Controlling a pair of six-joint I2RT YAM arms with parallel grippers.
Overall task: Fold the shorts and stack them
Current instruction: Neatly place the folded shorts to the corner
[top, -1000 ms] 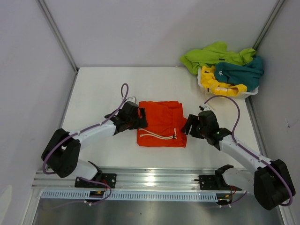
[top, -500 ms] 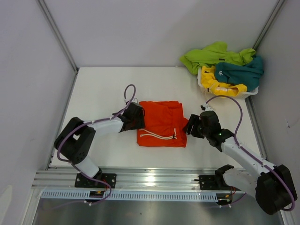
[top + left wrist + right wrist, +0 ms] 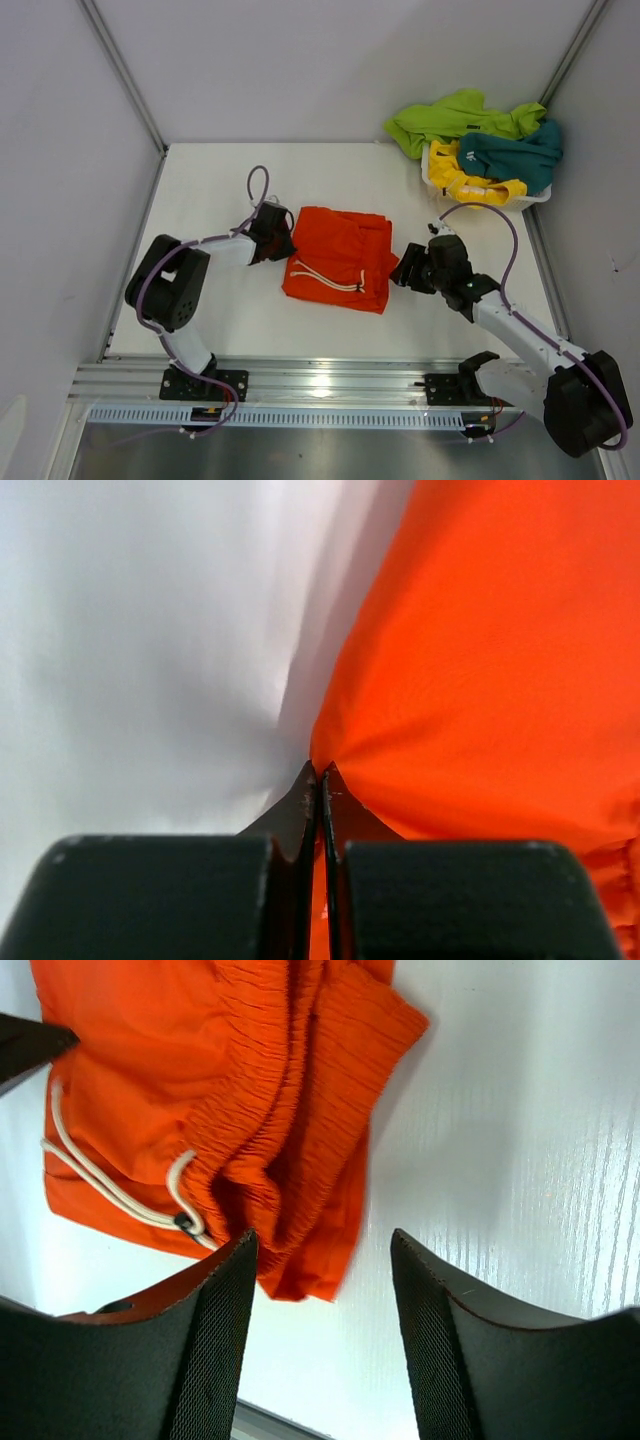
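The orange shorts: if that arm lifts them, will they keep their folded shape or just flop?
Probably flop: the orange shorts pucker where the left jaws pinch their edge, so they would likely droop. They look thin and light. Pushed, they would probably bunch, as the gathered waistband already does.

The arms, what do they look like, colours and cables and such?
Both the left arm and right arm have white links between bulky black joint housings, each trailed by a looping purple cable. The grippers are all black: the left gripper narrows to thin blades, the right gripper has broad fingers with finely cross-hatched pads. No markings show.
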